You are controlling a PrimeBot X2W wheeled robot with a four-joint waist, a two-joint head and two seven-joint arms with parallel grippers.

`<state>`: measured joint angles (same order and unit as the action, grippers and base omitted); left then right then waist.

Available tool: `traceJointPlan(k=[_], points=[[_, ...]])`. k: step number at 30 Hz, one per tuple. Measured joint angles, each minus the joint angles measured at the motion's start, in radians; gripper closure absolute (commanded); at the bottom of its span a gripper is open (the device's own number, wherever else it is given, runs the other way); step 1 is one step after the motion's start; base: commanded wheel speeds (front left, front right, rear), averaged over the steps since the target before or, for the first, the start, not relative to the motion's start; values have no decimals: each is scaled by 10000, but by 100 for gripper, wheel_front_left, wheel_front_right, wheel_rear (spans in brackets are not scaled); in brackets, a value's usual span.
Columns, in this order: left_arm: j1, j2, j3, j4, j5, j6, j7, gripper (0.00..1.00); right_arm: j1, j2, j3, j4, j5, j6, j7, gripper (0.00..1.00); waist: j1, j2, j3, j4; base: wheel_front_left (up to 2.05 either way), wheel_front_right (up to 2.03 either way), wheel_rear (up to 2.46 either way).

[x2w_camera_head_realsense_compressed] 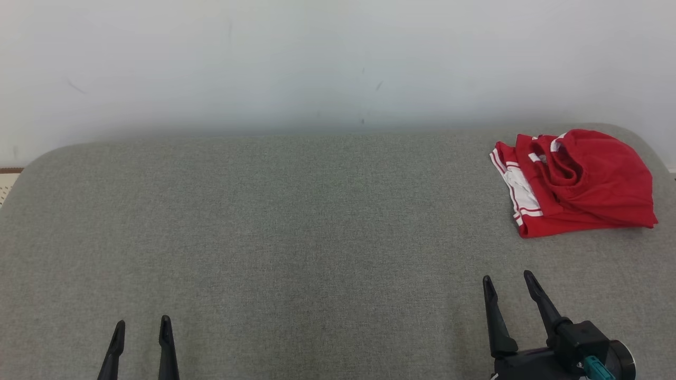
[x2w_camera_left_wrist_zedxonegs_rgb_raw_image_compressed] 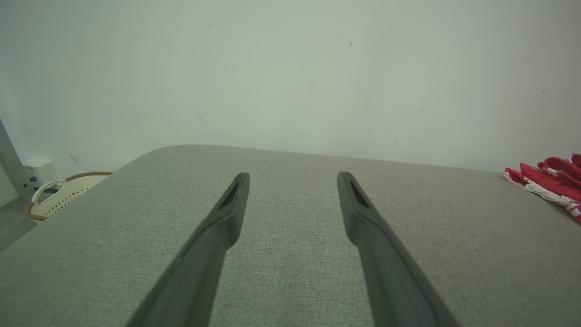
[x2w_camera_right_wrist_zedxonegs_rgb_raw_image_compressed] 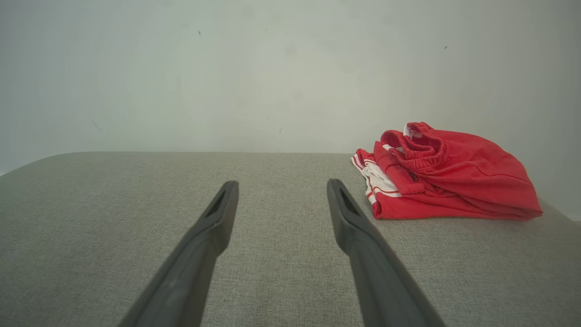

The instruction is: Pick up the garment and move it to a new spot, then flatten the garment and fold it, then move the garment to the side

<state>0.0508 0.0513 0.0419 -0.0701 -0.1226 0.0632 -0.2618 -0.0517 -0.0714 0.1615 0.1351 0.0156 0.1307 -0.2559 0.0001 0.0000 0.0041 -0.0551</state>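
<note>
The garment is a pair of red shorts with white side stripes, lying folded in a loose pile at the far right of the grey fabric surface. It also lies to the right ahead of the fingers in the right wrist view, garment, and at the right edge of the left wrist view, garment. My right gripper hovers open a little nearer than the garment, apart from it. At the lower left my left gripper stands open, far from the garment. Both hold nothing.
A pale wall runs along the back of the surface. A cream perforated basket with a handle sits on the floor past the surface's left edge, beside a small white box. The surface's corners are rounded.
</note>
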Motion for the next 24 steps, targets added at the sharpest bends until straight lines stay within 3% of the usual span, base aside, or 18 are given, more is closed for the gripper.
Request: traceJointPlan(k=[7, 8, 13, 24], points=[[49, 0, 0, 0, -2, -58, 0, 0, -7, -2, 38, 17, 4, 0, 4, 0, 0, 0, -5, -6, 0, 0, 0], [55, -4, -4, 27, -2, -79, 2, 100, 10, 0, 38, 50, 4, 0, 4, 100, 0, 0, -5, -4, 0, 0, 0], [137, -27, -81, 393, -115, -88, 52, 100, 275, 2, 33, 424, 146, 0, 27, 100, 0, 0, -4, 0, 0, 0, 0], [111, 0, -238, 727, -2525, -357, 382, 100, 317, -130, -293, 428, 2863, 0, 546, 100, 0, 0, -4, 54, 0, 0, 0]])
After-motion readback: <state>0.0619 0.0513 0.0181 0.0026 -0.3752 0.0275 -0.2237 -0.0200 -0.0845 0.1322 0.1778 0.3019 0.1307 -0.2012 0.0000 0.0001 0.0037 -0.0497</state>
